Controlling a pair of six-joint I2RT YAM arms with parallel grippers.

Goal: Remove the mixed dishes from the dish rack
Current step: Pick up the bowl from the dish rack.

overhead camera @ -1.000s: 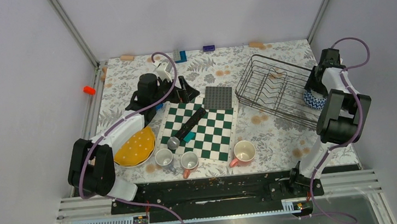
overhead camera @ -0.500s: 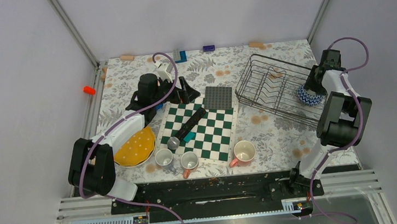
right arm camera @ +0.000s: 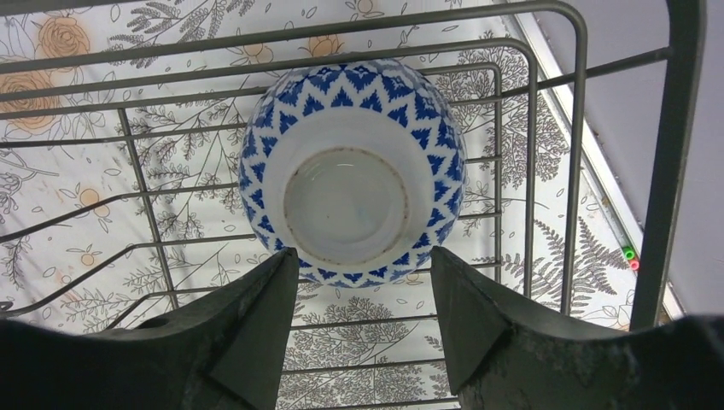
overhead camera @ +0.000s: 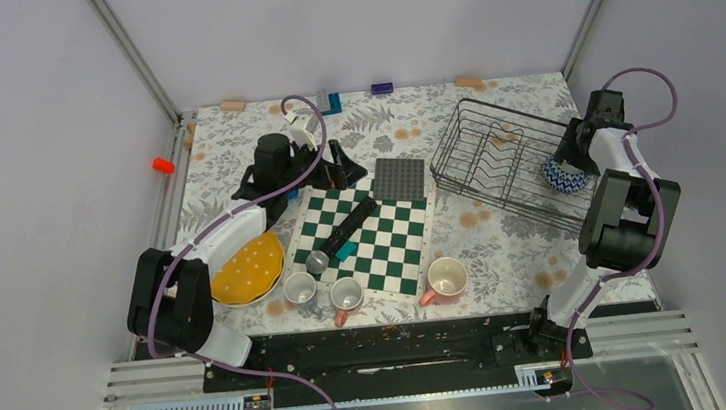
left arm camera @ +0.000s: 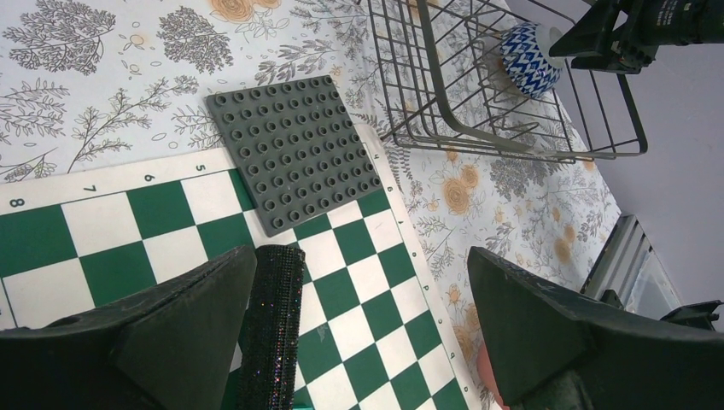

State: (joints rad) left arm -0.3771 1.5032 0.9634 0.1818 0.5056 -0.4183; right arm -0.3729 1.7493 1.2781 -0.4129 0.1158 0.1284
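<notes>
The black wire dish rack (overhead camera: 495, 157) stands at the far right, and one upturned blue-and-white patterned bowl (overhead camera: 563, 176) lies against its right wall. In the right wrist view the bowl (right arm camera: 352, 171) shows its white base. My right gripper (right arm camera: 363, 265) is open, with both fingertips at the bowl's near edge and the bowl wider than the gap. A yellow-orange plate (overhead camera: 245, 269) and three mugs (overhead camera: 299, 288) (overhead camera: 346, 294) (overhead camera: 446, 278) sit on the table at the front. My left gripper (left arm camera: 359, 290) hangs wide open and empty over the chessboard (left arm camera: 401, 282).
A black glittery stick (left arm camera: 269, 333) lies on the chessboard beside my left finger. A dark grey studded plate (overhead camera: 401, 177) overlaps the board's far edge. Small coloured blocks (overhead camera: 382, 88) line the back edge. The rack's wires (right arm camera: 572, 128) surround the bowl.
The bowl and my right gripper shifted slightly up and left at the rack's right wall. The left gripper kept its place and stayed open.
</notes>
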